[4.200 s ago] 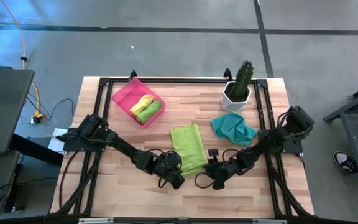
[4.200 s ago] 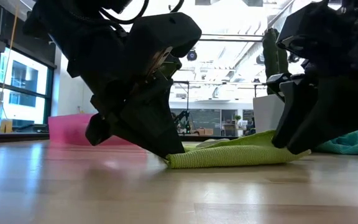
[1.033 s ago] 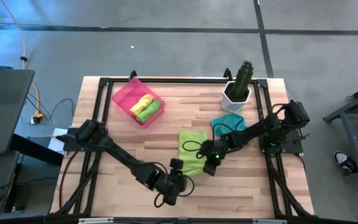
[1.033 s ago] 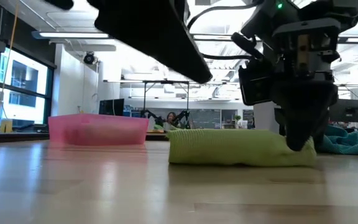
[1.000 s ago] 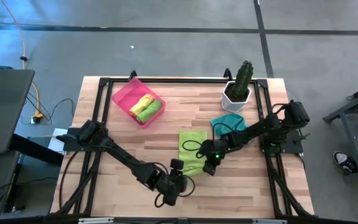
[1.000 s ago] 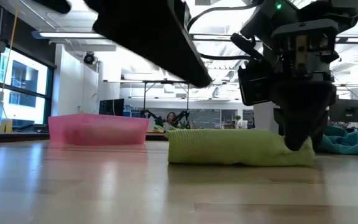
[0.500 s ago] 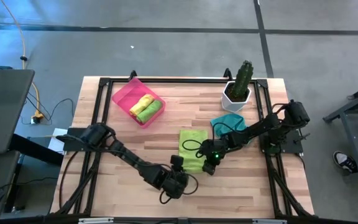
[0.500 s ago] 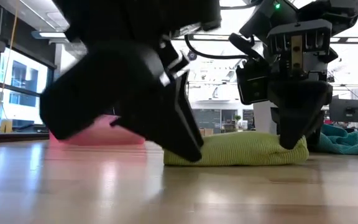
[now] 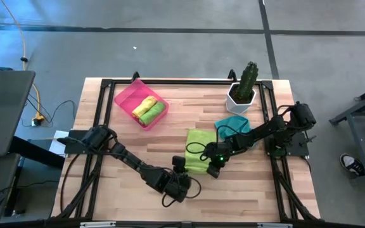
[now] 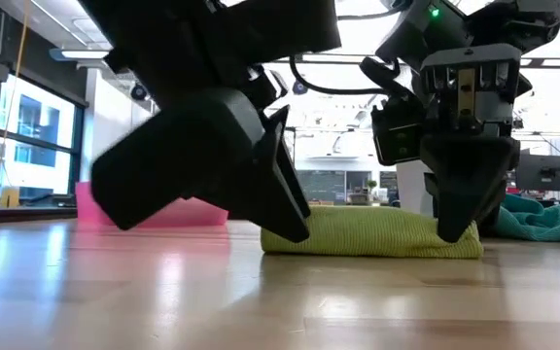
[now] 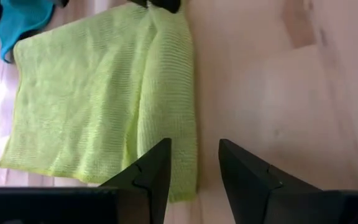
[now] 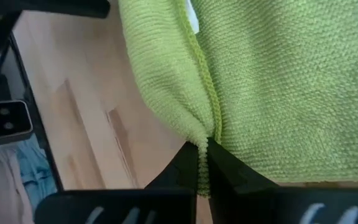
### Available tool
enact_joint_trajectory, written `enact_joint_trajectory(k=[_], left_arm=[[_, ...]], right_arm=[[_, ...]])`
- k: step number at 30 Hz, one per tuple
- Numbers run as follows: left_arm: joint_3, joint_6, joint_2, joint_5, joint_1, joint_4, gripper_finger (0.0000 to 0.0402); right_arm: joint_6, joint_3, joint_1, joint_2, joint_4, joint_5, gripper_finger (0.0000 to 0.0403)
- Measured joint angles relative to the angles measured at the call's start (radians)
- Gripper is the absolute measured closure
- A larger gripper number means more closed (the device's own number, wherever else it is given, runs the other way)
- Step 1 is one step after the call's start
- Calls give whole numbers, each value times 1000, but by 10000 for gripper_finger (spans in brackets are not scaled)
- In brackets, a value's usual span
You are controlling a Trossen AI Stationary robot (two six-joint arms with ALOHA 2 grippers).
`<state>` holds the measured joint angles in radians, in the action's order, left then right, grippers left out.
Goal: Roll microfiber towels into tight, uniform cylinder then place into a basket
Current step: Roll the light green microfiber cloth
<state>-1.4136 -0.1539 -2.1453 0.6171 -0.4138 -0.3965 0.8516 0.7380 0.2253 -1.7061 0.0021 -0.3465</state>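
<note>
Two rolls already in the pink basket (image 9: 127,96). Green towel (image 9: 197,156) beside it half-rolled, pinched by right gripper (image 9: 212,168); left gripper (image 9: 180,170) spread. Teal towel (image 9: 233,126) untouched.

A light wooden desk (image 9: 125,136) of butcher-block planks stood on a grey concrete floor (image 9: 170,44), with a black metal frame (image 9: 170,82) running along its edges. Near the far right corner sat a white pot (image 9: 239,99) holding a tall green cactus (image 9: 249,77). A yellow cable (image 9: 23,38) trailed across the floor to the left. A shoe (image 9: 352,164) showed at the right, beyond the desk.
</note>
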Motion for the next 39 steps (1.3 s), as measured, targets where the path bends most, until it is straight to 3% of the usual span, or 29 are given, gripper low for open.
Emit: enact_joint_trajectory(k=[11, 17, 29, 32, 35, 39], left_arm=[[0, -3, 23, 54, -51, -3, 277], [0, 0, 39, 64, -23, -19, 277], [-3, -29, 5, -204, 90, -72, 232], [-3, -51, 6, -227, 91, -68, 225], [-3, -168, 5, -260, 91, -63, 239], [-4, -329, 5, -367, 91, -67, 295]], right_arm=[[-75, 3, 0, 3, -59, 21, 402], [-75, 3, 0, 3, -62, 22, 402], [-75, 1, 24, 2, -55, 34, 402], [-75, 1, 32, 1, -51, 33, 402], [-91, 0, 32, 1, -47, 33, 402], [-125, 0, 33, 1, -41, 41, 402]])
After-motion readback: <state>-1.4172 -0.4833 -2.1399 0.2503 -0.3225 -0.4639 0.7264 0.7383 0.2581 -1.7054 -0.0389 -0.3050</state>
